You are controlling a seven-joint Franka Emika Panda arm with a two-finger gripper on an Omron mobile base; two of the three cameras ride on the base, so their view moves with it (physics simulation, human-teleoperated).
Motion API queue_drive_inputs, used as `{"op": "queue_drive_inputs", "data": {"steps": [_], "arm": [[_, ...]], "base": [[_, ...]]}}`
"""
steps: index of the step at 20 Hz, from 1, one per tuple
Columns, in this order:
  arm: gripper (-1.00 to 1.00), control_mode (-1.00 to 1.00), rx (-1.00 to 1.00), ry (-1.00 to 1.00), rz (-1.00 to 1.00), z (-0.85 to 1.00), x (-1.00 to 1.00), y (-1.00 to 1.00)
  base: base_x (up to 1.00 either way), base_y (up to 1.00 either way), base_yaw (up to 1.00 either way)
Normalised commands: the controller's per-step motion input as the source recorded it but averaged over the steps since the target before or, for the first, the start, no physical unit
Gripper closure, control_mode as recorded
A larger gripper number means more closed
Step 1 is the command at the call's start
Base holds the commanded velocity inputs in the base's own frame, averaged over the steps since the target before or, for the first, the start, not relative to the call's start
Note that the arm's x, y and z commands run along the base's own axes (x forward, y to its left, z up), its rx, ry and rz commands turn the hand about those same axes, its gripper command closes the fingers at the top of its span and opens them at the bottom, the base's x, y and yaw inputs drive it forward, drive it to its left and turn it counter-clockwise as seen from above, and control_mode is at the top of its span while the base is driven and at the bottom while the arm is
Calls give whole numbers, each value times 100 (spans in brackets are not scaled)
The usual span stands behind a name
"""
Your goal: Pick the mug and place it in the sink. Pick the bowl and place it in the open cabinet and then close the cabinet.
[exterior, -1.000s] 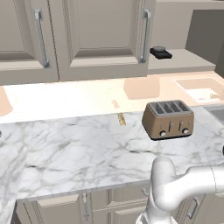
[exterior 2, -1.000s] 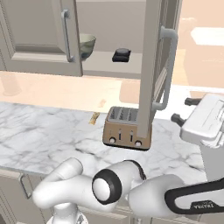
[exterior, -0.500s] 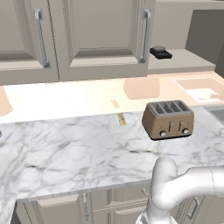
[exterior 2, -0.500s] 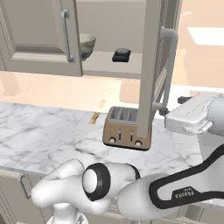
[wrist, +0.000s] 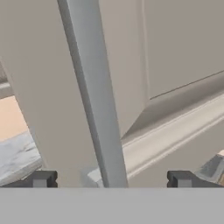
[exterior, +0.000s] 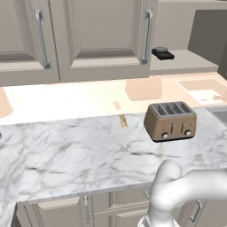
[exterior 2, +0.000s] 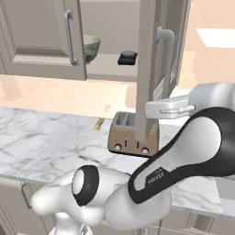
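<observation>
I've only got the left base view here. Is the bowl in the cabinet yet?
Observer: Yes. In the right base view the bowl sits on the shelf inside the cabinet, with a small black object on the same shelf.
Operator: Is the door open?
Observer: Yes. The door is swung out, nearly edge-on to the right base camera, and in that picture it crosses in front of the toaster.
Operator: Where is the hand?
Observer: At the door. In the hand view the hand is open, and the bar handle rises between its two finger tips. They do not touch it.
</observation>
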Motion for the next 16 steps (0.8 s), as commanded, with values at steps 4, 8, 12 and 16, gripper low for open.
{"op": "queue_drive_inputs", "data": {"steps": [4, 8, 12, 16], "arm": [[-100, -100, 0, 0, -36, 0, -15, 99], [-100, -100, -2, 0, -47, -9, -2, 100], [-100, -100, 0, -3, -47, -16, 0, 100], [-100, -100, 0, 0, -37, -48, 0, 100]], "base": [[0, 0, 0], [0, 0, 0], [0, 0, 0], [0, 0, 0]]}}
